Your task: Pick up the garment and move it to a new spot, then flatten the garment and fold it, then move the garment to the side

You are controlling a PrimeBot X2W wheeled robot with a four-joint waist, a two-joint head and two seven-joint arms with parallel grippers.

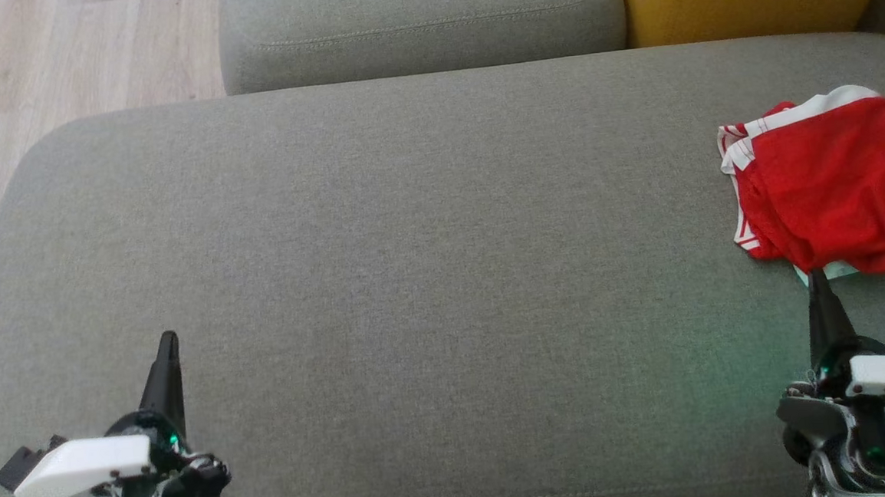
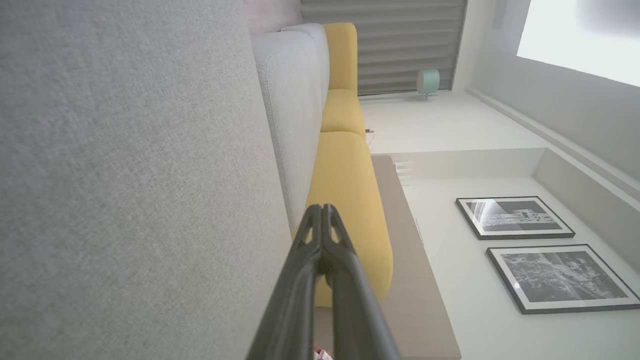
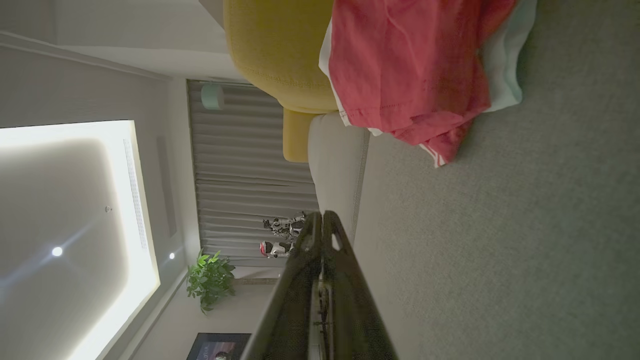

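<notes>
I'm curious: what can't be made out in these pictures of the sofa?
- Head view: the red garment is cut off by the right edge and bunched up, so its full shape and kind stay hidden.
- Head view: whether the right gripper touches it; the tip overlaps the cloth.
- Right wrist view: small figures far behind, too small and partly hidden by the gripper.
- Left wrist view: framed pictures, too small to read.
</notes>
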